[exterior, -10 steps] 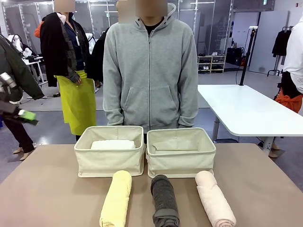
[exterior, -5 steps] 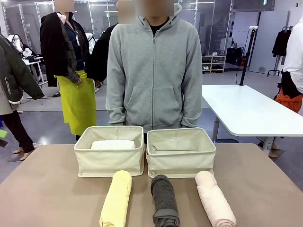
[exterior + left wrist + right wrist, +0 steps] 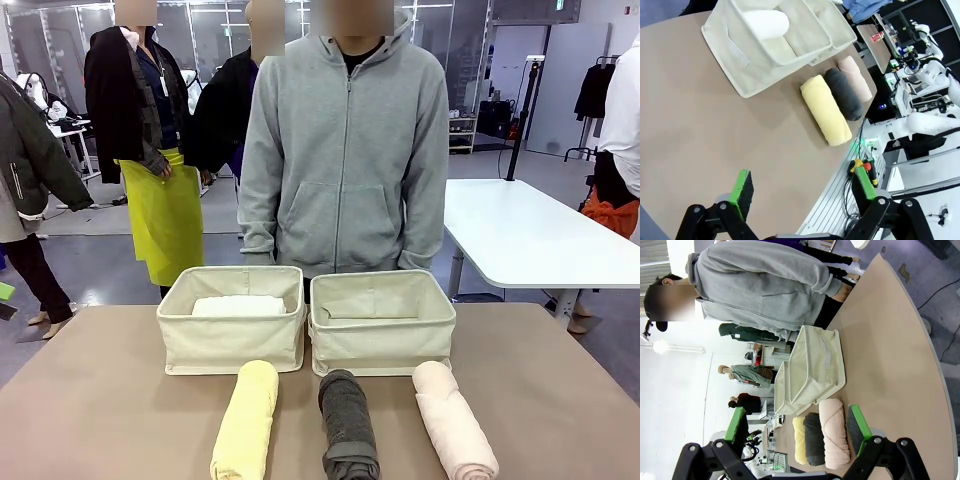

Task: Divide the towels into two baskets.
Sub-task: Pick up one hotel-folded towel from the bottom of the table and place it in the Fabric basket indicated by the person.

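Towels: white roll [image 3: 237, 306] lies inside left basket [image 3: 230, 350]. Right basket [image 3: 382, 350] sits just beside it. Yellow roll [image 3: 246, 420], grey roll [image 3: 348, 423] and pink roll [image 3: 453, 420] lie side by side on counter [image 3: 100, 400], apart from each other, on the robot's side of the baskets. Yellow is before left basket, grey before right basket, pink off its right corner. Person [image 3: 345, 150] in grey hoodie stands behind baskets. Left end effector [image 3: 802, 185] is released, jaws wide, grasping nothing, above counter. Right end effector [image 3: 797, 422] is likewise released, grasping nothing.
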Controlling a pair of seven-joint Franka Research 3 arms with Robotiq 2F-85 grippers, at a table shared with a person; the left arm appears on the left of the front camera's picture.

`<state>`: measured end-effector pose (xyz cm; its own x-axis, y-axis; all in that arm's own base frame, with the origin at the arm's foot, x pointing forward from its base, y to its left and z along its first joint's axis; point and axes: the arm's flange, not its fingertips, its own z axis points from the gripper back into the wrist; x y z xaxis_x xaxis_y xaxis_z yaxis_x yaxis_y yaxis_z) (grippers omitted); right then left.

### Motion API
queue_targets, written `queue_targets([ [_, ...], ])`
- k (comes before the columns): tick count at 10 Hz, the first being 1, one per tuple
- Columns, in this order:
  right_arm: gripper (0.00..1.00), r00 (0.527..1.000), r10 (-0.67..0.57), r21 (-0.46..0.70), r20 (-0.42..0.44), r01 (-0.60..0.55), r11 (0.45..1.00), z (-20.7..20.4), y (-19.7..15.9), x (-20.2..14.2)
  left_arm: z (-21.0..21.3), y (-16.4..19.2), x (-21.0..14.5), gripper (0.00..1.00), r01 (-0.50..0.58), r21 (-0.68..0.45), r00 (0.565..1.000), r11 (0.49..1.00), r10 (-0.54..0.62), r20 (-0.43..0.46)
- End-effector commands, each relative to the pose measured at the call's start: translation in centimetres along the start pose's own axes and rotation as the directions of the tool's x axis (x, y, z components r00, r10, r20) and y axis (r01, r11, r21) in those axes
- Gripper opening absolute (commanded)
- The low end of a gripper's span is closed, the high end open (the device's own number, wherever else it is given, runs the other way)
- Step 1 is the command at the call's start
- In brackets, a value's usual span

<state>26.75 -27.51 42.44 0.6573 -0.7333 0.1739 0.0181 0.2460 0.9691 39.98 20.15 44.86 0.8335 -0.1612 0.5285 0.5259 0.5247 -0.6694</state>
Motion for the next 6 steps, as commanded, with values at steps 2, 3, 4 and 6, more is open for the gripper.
queue_targets([
  [2,1.0,1.0,0.007,0.02,0.008,-0.007,1.0,0.12,0.16,-0.11,0.49,-0.12,0.08,1.0,0.004,0.007,1.0,1.0,-0.004,0.009],
  [3,1.0,1.0,0.007,0.02,0.008,-0.007,1.0,0.12,0.16,-0.11,0.49,-0.12,0.08,1.0,0.004,0.007,1.0,1.0,-0.004,0.009],
  [4,1.0,1.0,0.007,0.02,0.008,-0.007,1.0,0.12,0.16,-0.11,0.49,-0.12,0.08,1.0,0.004,0.007,1.0,1.0,-0.004,0.009],
  [6,1.0,1.0,0.007,0.02,0.008,-0.007,1.0,0.12,0.16,-0.11,0.49,-0.12,0.08,1.0,0.004,0.007,1.0,1.0,-0.004,0.009],
])
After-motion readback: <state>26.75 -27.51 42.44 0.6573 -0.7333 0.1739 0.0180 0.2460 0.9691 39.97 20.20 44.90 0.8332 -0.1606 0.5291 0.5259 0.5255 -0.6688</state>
